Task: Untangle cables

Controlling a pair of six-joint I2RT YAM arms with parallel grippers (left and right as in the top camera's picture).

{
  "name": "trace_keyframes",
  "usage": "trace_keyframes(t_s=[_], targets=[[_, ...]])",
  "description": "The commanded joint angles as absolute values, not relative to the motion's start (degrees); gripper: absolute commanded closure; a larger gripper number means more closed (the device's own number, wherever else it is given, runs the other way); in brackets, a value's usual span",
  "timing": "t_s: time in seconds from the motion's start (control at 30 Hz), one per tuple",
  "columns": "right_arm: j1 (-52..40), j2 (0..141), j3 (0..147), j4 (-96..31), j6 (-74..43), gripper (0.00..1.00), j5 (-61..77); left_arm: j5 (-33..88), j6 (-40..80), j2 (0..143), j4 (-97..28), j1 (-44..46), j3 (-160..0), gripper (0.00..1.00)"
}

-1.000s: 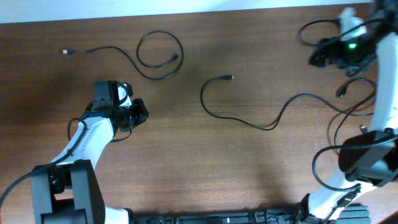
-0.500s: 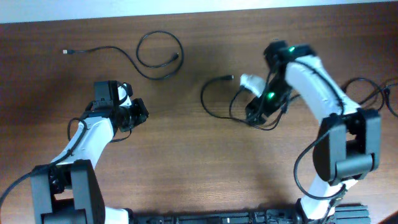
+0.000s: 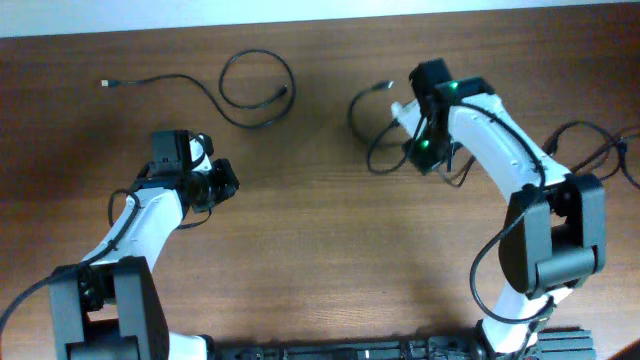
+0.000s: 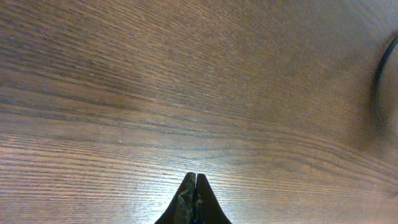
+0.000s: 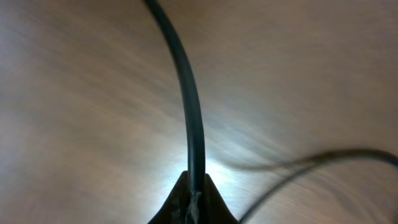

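One thin black cable (image 3: 258, 90) lies at the back left, a round loop with a tail running to a small plug (image 3: 105, 83). A second cable (image 3: 353, 112) curls in loose loops at the back centre, its plug (image 3: 385, 87) pointing right. My right gripper (image 3: 408, 135) sits over those loops. In the right wrist view it (image 5: 194, 186) is shut on this black cable (image 5: 189, 106), which runs straight up and away from the tips. Another strand (image 5: 323, 158) crosses at the lower right. My left gripper (image 3: 230, 180) rests left of centre, shut on nothing (image 4: 195, 180), over bare wood.
More loose black cables loop along the right edge beside the right arm. The table's far edge (image 3: 320, 18) runs along the top. The left arm's base (image 3: 105, 300) stands at the front left.
My right arm swung in from the far right, closed on the middle cable and drew it toward the back, bunching it into loops. The left arm stayed put.
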State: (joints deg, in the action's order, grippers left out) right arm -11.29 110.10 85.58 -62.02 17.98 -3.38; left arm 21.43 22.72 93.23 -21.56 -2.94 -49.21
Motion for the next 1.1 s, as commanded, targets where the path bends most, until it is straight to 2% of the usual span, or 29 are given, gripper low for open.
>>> trace_keyframes(t_s=[0.0, 0.07, 0.23, 0.47, 0.53, 0.6, 0.63, 0.67, 0.73, 0.83, 1.07], targets=[[-7.0, 108.9, 99.2, -65.4, 4.6, 0.96, -16.3, 21.2, 22.4, 93.5, -22.0, -2.7, -48.9, 1.0], [-2.5, 108.7, 108.9, -69.1, 0.4, 0.96, -17.6, 21.2, 22.4, 93.5, -22.2, -2.7, -48.9, 1.0], [8.7, 108.7, 121.3, -74.8, -3.6, 0.96, -17.6, 21.2, 22.4, 93.5, -22.1, -2.7, -48.9, 1.0], [23.0, 109.3, 119.7, -79.1, -5.5, 0.96, -14.7, 21.2, 22.4, 93.5, -22.1, -2.7, -48.9, 1.0], [25.7, 109.3, 117.9, -79.1, -5.4, 0.9, -10.9, 21.2, 22.4, 93.5, -22.1, -2.7, -48.9, 1.0], [27.6, 109.3, 116.3, -79.1, -5.4, 0.78, -7.9, 21.2, 22.4, 93.5, -22.1, -2.7, -48.9, 1.0], [28.2, 109.3, 115.5, -79.1, -5.4, 0.64, -6.1, 21.2, 22.4, 93.5, -22.1, -2.7, -48.9, 1.0], [28.6, 109.3, 114.9, -79.0, -5.4, 0.44, -4.6, 21.2, 22.4, 93.5, -22.1, -2.7, -48.9, 1.0], [28.7, 109.4, 114.0, -78.9, -5.4, 0.18, -1.8, 21.2, 22.4, 93.5, -22.1, -2.7, -48.9, 1.0], [28.4, 109.4, 113.8, -78.8, -5.4, 0.07, 4.3, 21.2, 22.4, 93.5, -22.1, -2.7, -48.9, 1.0], [27.0, 109.4, 113.8, -78.9, -4.3, 0.05, 17.2, 21.2, 22.4, 93.5, -22.1, -2.7, -48.9, 1.0]])
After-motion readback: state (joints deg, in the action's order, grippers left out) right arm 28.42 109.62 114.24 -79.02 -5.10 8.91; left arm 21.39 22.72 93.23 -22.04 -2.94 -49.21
